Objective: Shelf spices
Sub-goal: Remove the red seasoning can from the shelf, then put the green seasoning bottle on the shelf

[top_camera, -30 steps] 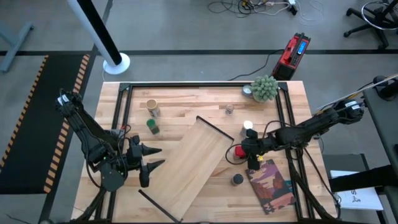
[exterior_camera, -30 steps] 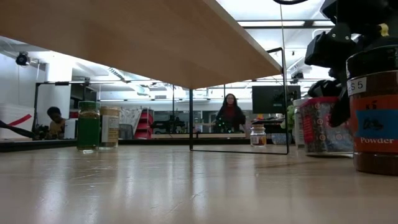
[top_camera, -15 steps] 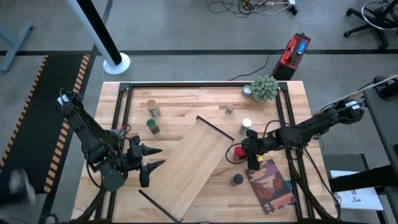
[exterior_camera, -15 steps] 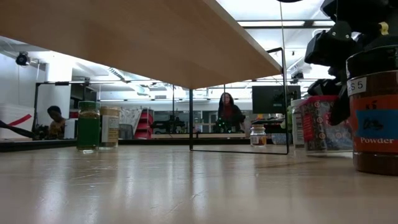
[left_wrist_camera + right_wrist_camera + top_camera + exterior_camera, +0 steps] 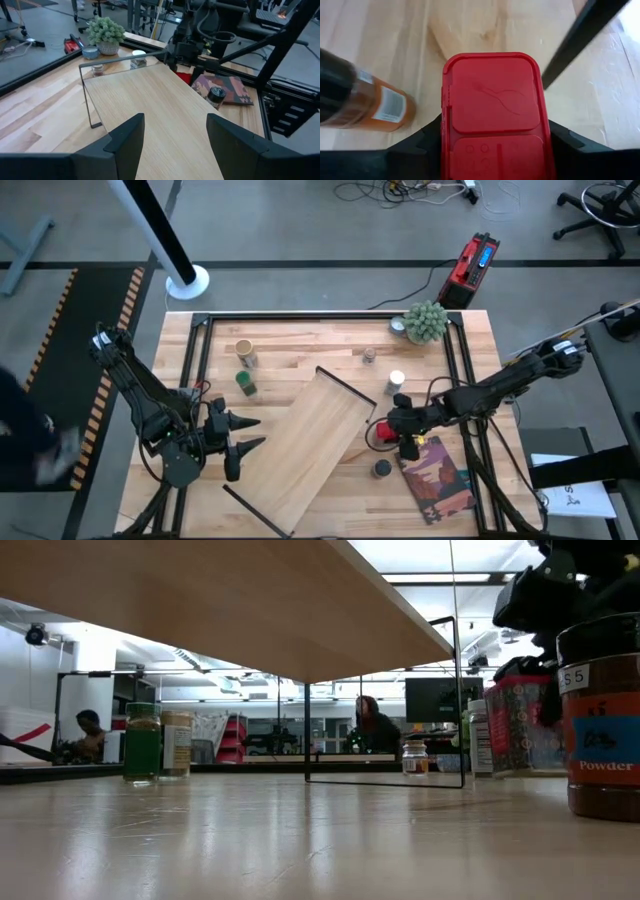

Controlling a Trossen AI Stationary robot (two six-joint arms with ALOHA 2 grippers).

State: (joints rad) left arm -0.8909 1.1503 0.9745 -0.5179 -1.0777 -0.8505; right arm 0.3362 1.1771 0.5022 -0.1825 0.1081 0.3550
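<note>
Right gripper [image 5: 385, 430]: its fingers sit on either side of the red squarish jar [image 5: 495, 120] and hold it just beside the shelf's right edge.
Left gripper [image 5: 250, 434]: fingers spread apart, holding nothing, waiting at the table's [image 5: 290, 350] left side and facing the shelf.
Shelf [image 5: 310, 450]: lies diagonally across the middle of the table, with no jars on it.
Other jars: black-topped jar [image 5: 382, 468] by the book [image 5: 437, 478]; white-topped jar [image 5: 397, 379] and clear glass jar [image 5: 369, 355] near the plant [image 5: 427, 320]; tan-topped jar [image 5: 244, 350] and green-topped jar [image 5: 244, 383] at the left.
</note>
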